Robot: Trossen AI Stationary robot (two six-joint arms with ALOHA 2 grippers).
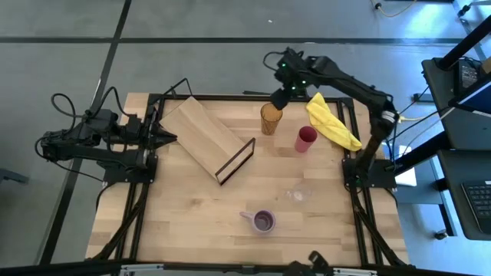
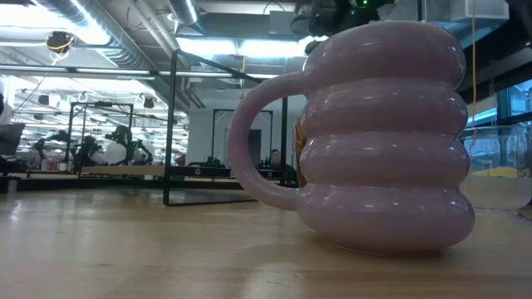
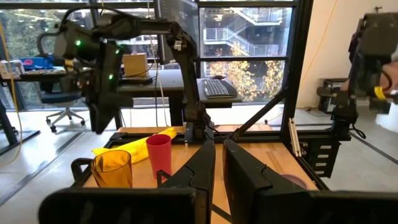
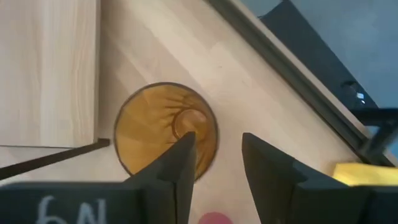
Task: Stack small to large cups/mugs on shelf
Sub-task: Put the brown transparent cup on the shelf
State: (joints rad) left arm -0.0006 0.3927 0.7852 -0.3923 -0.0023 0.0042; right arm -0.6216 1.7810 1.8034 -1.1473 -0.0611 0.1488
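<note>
The right gripper [image 4: 214,165] hangs over the amber tumbler [image 1: 270,119], fingers apart, 1 finger above its rim; the tumbler stands on the table [image 1: 192,222] just beside the shelf [image 1: 205,136]; the left gripper [image 1: 167,139], fingers nearly together, waits at the shelf's edge.

daylight is coming through tall dark-framed windows [image 3: 245,56], showing trees outside. a desk is carrying a keyboard [image 3: 216,89], an office chair [image 3: 59,107] is standing beside it, and ceiling lights [image 2: 208,43] are glowing overhead.
</note>
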